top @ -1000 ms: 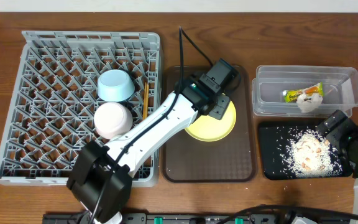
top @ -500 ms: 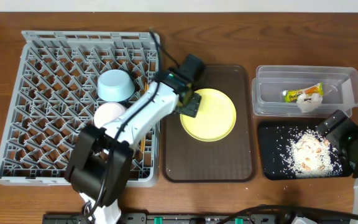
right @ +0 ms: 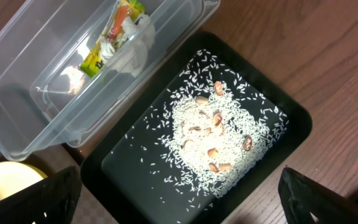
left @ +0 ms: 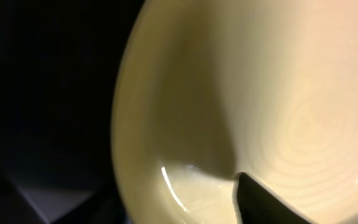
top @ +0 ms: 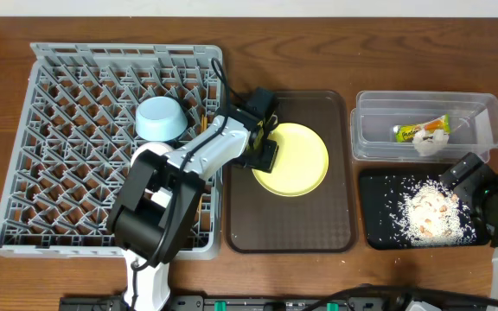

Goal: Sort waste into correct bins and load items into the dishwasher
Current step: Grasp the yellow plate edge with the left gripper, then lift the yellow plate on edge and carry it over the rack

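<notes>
A: Well, looking at the left hand (top: 262, 149): down on the left rim of the yellow-green plate (top: 299, 160), flat on the brown tray (top: 335, 220), just right of the dish rack (top: 59, 130). Cannot tell whether clamped on the lip or merely straddling it.

B: Agreed. Too close in the wrist view, only one finger (left: 260, 205) visible inside the rim. Could slip, then?

A: Probably, given a shallow bite on a smooth edge. Might drop the plate on lifting, or drag the tray along.

B: Could also clip the rack's wall, or the light blue bowl (top: 162, 118), if swung across too low.

A: Right hand (right: 179, 177): spread wide, empty, above the black tray (top: 370, 238) of rice (right: 207, 134). No risk there.
</notes>
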Motion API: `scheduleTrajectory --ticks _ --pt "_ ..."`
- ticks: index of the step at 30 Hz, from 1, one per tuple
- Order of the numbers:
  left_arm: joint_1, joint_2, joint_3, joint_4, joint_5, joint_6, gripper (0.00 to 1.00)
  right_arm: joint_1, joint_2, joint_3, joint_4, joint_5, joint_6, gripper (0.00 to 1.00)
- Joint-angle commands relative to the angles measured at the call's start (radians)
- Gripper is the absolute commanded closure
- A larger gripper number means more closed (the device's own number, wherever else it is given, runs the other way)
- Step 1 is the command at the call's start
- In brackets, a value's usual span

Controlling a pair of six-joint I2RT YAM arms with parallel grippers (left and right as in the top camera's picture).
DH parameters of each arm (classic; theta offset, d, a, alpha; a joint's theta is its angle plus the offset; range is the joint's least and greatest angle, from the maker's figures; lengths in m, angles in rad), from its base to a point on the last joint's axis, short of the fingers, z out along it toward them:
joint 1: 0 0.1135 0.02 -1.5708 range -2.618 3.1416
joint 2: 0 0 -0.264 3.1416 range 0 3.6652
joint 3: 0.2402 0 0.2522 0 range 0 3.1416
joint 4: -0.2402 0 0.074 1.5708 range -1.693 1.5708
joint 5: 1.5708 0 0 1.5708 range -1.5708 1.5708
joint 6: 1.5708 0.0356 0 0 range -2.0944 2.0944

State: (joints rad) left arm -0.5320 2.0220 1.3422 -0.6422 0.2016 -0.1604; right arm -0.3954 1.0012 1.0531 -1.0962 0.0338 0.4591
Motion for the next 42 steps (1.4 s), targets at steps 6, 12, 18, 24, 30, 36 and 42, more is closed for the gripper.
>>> scheduleTrajectory --ticks 6,12,18,24,30,36,42 --pt "-0.001 0.131 -0.018 0.019 0.027 0.003 0.92 -0.005 0.000 0.012 0.000 0.007 -0.011 0.01" --pt "-0.002 -0.018 0.024 -0.035 -0.119 -0.016 0.93 -0.005 0.000 0.012 0.000 0.007 -0.011 0.01" --pt "-0.002 -0.296 0.025 -0.037 -0.177 -0.017 0.93 -0.005 0.000 0.012 0.000 0.007 -0.011 0.01" --pt "-0.002 -0.540 0.025 -0.044 -0.437 -0.016 0.93 -0.005 0.000 0.012 0.000 0.007 -0.011 0.01" --pt "-0.002 -0.683 0.025 -0.048 -0.877 0.027 0.93 -0.005 0.000 0.012 0.000 0.007 -0.011 0.01" --pt "-0.002 -0.697 0.021 -0.049 -1.101 0.105 0.93 -0.005 0.000 0.011 0.000 0.007 -0.011 0.01" --pt "-0.001 -0.647 0.014 -0.052 -1.111 0.105 0.93 -0.005 0.000 0.012 0.000 0.007 -0.011 0.01"
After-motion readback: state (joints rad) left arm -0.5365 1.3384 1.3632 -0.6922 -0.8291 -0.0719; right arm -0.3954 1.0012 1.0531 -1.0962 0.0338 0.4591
